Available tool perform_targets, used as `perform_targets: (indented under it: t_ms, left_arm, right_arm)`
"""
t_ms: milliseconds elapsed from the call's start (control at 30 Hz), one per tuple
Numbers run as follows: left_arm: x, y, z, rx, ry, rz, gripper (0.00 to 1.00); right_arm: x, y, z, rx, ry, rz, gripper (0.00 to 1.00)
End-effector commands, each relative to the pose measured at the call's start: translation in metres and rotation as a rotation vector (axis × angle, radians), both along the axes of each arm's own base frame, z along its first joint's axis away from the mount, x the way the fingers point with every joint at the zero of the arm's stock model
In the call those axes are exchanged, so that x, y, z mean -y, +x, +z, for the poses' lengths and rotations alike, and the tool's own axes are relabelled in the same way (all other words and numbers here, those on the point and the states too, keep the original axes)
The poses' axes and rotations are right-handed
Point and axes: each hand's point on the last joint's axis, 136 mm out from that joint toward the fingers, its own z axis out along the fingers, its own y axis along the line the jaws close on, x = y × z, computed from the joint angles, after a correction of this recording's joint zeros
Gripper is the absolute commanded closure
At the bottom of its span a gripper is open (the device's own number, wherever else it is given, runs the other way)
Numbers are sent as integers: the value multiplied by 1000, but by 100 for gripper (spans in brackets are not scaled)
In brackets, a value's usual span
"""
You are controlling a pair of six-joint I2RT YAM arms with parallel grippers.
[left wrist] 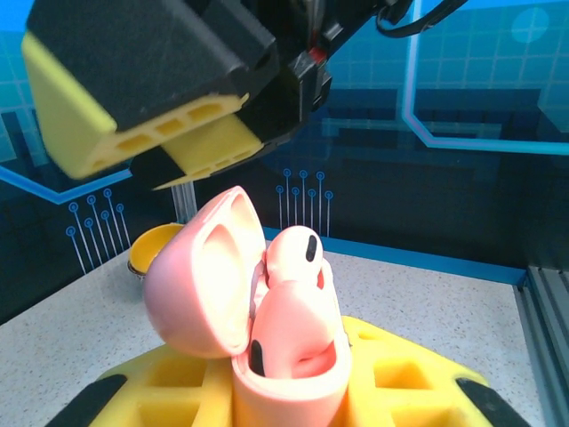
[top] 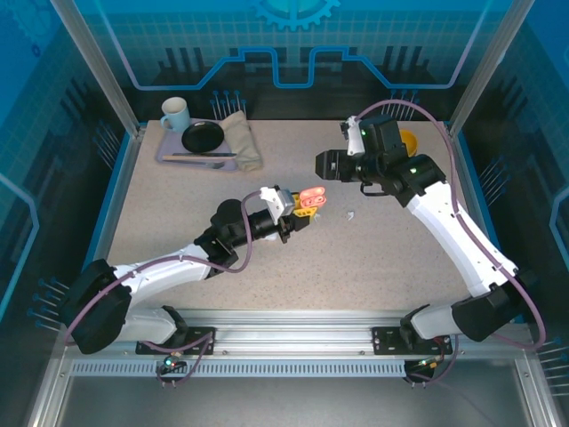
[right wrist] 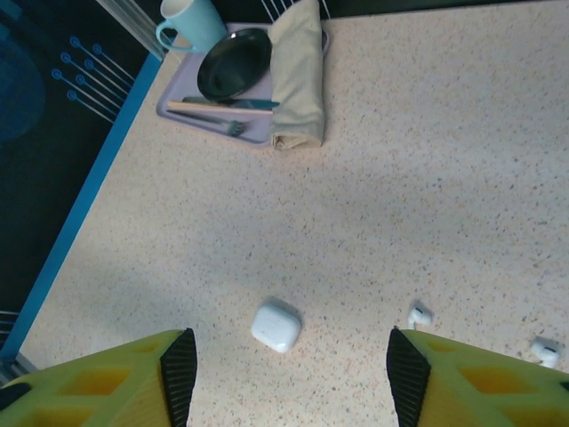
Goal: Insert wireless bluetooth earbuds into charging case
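Pink case open, clamped in left hand w/ both pink buds seated; right hand apart; white buds loose on tabletop, lower right of frame.

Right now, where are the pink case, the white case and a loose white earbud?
pink case [left wrist: 284,405], left wrist view, front of its lower shell.
white case [right wrist: 276,325], right wrist view, middle of its top.
white earbud [right wrist: 420,314], right wrist view, its rounded body.
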Motion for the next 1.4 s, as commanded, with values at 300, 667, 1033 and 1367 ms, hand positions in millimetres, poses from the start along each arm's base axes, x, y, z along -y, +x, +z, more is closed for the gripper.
perform_targets:
  t_ms: [300,667,1033,1367]
  left_arm:
    - [9,14,11,38,-10,26,100]
    - [0,49,3,-73,-49,121,100]
    - [-31,116,-58,-506,4,350,100]
    - [-22,172,-151,-1034,181,417,100]
  right_arm:
    - [-16,-26,-28,-137,-58,134,50]
    - [-3,-68,-51,-173,-92,136,54]
    - [61,-51,-46,-171,6,-180,44]
    - [74,-59,-87,-240,27,-273,43]
